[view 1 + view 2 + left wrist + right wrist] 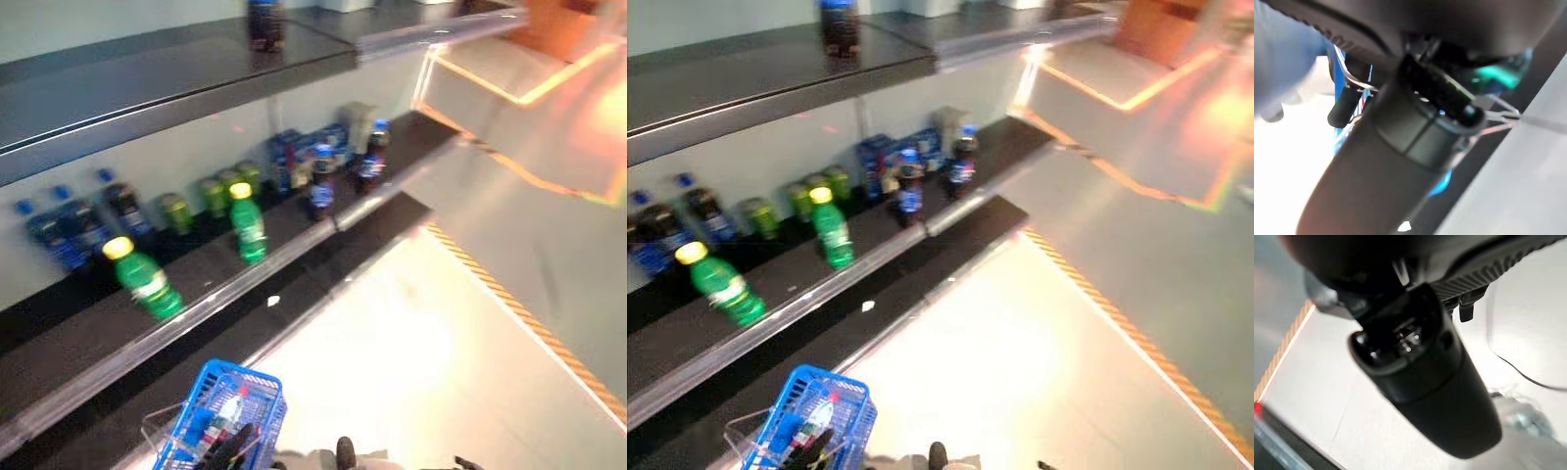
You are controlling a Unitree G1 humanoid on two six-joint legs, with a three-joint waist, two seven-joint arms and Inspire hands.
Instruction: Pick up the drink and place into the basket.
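Left hand (230, 446) curled round blue basket (235, 387) handle, near left; right hand grip unclear. Keep basket level; reach for green bottle (248, 223) on shelf (196, 313).

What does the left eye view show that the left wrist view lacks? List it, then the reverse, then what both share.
Only the left eye view: the shelf with an upright green bottle, a tilted green bottle, blue-capped dark bottles and green cans. Only the left wrist view: the left hand from very close. Both: the blue basket.
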